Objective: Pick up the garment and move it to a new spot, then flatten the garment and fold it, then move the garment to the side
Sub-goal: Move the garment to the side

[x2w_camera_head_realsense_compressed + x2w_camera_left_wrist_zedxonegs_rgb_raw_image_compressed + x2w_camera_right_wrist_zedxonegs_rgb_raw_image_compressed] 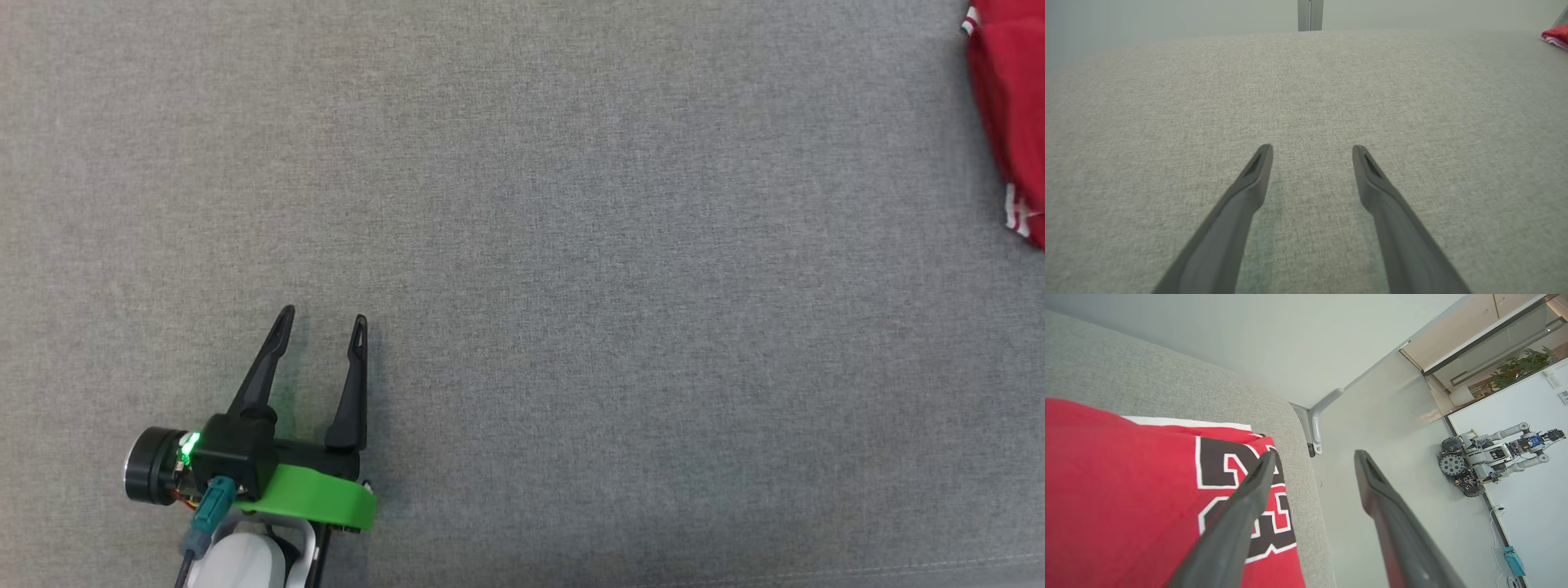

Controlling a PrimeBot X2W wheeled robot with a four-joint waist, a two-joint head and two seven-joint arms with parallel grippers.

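Observation:
The garment (1012, 114), a red jersey with white trim, lies at the far right edge of the grey fabric surface in the head view; a sliver of the garment (1555, 36) also shows far right in the left wrist view. My left gripper (322, 325) rests at the lower left, open and empty, its gripper (1312, 149) spread over bare grey cloth. In the right wrist view my right gripper (1312, 454) is open above the garment (1126, 490), which shows black-and-white numbers; nothing sits between the fingers.
The grey surface (571, 245) ends at an edge (1306, 490) just beside the jersey, with pale floor (1380, 416) beyond. A metal leg bracket (1318, 416) shows under that edge. Another robot (1490, 457) stands far off by a white wall.

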